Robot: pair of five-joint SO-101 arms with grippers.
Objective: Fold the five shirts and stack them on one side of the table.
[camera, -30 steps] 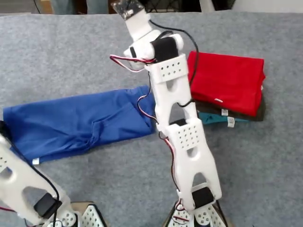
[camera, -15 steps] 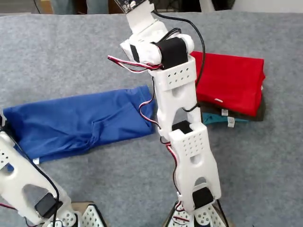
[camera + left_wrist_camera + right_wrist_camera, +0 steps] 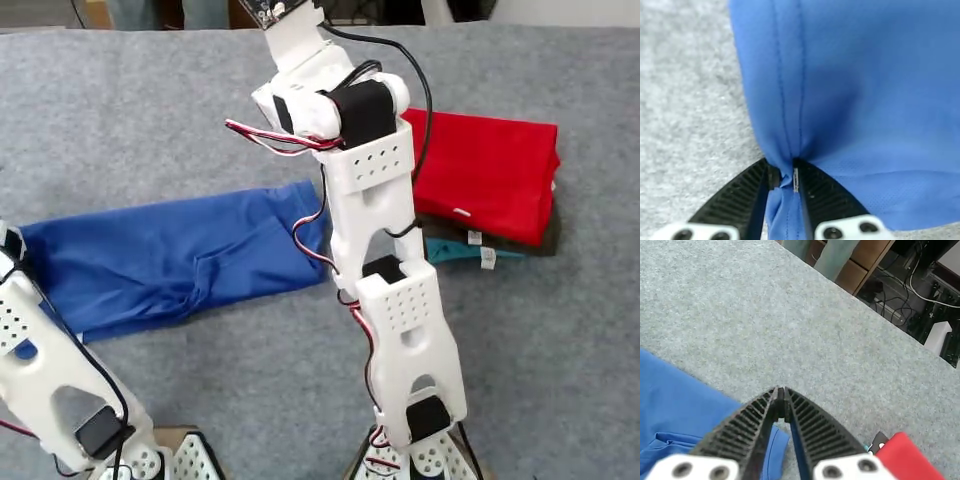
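A long blue shirt (image 3: 170, 260) lies partly folded across the left half of the grey table. My left gripper (image 3: 786, 167) is shut on a pinched fold at the blue shirt's (image 3: 850, 100) left end, which sits low at the table's left edge (image 3: 12, 245). The right arm (image 3: 370, 170) stands raised over the middle of the table. Its gripper (image 3: 780, 392) is shut on nothing, in the air above the blue shirt's (image 3: 675, 405) right end. A folded red shirt (image 3: 485, 170) tops a stack on the right.
Under the red shirt lie a dark folded shirt (image 3: 545, 232) and a teal one (image 3: 450, 250). The grey felt table (image 3: 550, 340) stretches bare in front and at the back left. Furniture and cables (image 3: 900, 270) stand beyond the far edge.
The left gripper has drawn the blue shirt's left end a little to the right. The right arm rose.
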